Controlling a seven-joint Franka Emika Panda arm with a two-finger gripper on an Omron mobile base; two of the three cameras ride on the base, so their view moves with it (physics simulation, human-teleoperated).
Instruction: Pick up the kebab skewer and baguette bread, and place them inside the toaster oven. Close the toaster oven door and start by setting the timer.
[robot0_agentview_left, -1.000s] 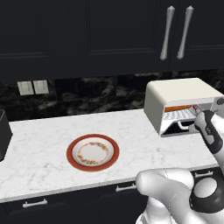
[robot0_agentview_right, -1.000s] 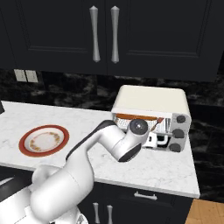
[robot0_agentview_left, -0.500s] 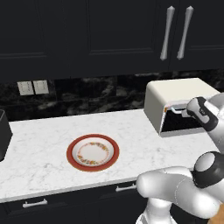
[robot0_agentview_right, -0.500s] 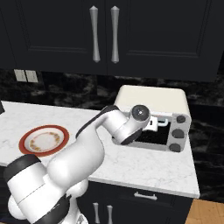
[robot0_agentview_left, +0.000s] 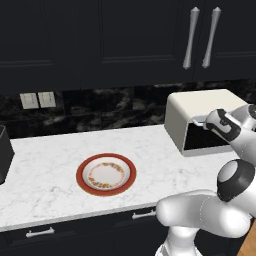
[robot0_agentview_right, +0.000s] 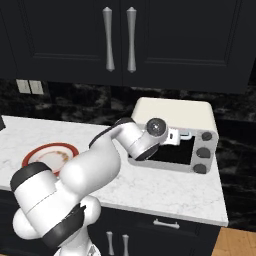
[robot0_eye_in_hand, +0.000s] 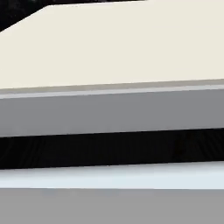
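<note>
Arm stretched level to the toaster oven (robot0_agentview_right: 172, 112), gripper (robot0_agentview_right: 186, 135) at the toaster oven door (robot0_agentview_right: 172, 150) top edge — jaw state unclear, door upright.

Flat, even rendered light fills the kitchen, with no clear source. The white marble counter (robot0_agentview_left: 50, 170) reads bright; the black upper cabinets (robot0_agentview_left: 100, 40) stay dim, their silver bar handles (robot0_agentview_right: 118, 39) faintly shining. Shadows are soft. The hand view is slightly blurred, very close to the cream-white boxy toaster oven (robot0_eye_in_hand: 118, 43).
</note>
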